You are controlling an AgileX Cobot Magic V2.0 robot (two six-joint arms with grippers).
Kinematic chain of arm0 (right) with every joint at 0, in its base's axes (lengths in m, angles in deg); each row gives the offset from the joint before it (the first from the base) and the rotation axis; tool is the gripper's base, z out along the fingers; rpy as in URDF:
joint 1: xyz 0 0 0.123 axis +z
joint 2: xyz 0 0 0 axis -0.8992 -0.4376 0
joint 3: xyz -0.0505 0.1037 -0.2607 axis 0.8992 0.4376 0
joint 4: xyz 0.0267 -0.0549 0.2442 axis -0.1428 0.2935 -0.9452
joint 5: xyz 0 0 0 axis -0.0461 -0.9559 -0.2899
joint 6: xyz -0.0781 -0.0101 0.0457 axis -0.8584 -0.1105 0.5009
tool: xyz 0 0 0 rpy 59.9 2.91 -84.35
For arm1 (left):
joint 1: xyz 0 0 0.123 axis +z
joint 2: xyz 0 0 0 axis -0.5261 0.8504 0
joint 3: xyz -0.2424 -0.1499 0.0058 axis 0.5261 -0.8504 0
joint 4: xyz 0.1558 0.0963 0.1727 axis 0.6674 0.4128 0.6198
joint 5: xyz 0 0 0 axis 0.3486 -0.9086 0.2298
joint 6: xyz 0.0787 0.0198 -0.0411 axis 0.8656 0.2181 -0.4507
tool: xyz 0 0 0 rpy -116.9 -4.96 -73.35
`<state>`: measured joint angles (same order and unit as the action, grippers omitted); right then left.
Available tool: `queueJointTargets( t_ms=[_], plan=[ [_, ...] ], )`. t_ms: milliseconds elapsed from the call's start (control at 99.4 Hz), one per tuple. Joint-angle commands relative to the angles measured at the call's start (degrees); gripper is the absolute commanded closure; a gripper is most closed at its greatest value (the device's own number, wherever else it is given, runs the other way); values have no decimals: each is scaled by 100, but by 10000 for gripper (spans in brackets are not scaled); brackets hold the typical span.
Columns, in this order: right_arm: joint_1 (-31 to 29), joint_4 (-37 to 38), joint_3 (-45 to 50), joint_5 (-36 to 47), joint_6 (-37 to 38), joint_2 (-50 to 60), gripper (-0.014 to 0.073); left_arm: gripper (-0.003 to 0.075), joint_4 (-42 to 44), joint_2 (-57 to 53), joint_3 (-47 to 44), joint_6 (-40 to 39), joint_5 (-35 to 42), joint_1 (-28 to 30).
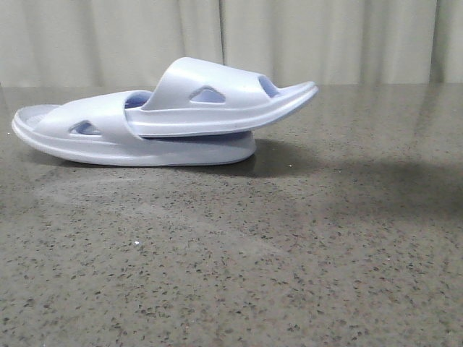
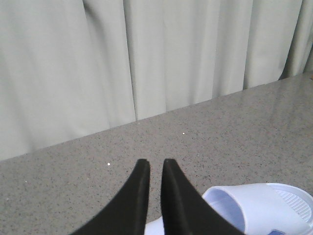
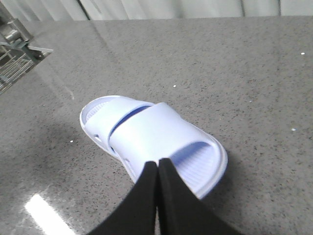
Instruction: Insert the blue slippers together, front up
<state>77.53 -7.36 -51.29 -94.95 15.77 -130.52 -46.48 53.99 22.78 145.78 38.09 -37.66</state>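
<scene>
The two blue slippers lie nested on the speckled table at the left of the front view. The lower slipper point(image 1: 108, 141) rests flat. The upper slipper point(image 1: 217, 101) is pushed through its strap and sticks out to the right, its end raised off the table. The pair also shows in the right wrist view point(image 3: 151, 132), and one strap shows in the left wrist view point(image 2: 264, 205). My left gripper point(image 2: 156, 164) hangs above the table beside the slippers, jaws a narrow gap apart, holding nothing. My right gripper point(image 3: 158, 161) is shut and empty above the pair. Neither gripper shows in the front view.
A pale curtain point(image 1: 231, 36) hangs along the table's far edge. A metal wire rack point(image 3: 14, 54) stands at the table's side in the right wrist view. The grey stone tabletop point(image 1: 289, 253) stretches in front of and to the right of the slippers.
</scene>
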Motion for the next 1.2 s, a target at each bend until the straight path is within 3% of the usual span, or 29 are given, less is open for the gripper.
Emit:
queueJointTargets(
  t_ms=[0, 131, 261, 624, 1187],
  plan=[
    [582, -114, 380, 1308, -92, 574, 672, 705, -15, -442, -188, -60, 870, -385],
    [1112, -109, 1154, 2007, -92, 1275, 672, 705, 93, -960, -835, -60, 1300, -561],
    [1307, -192, 1887, 2146, -92, 1943, 672, 705, -30, -1389, -1491, -60, 1301, -561],
    [1307, -477, 3516, 2099, -92, 3454, 672, 705, -1807, -3086, -3404, 432, 1915, -561],
    [1307, -609, 3676, 1944, -92, 3547, 673, 705, -2106, -3449, -3540, 418, 1987, -561]
  ],
)
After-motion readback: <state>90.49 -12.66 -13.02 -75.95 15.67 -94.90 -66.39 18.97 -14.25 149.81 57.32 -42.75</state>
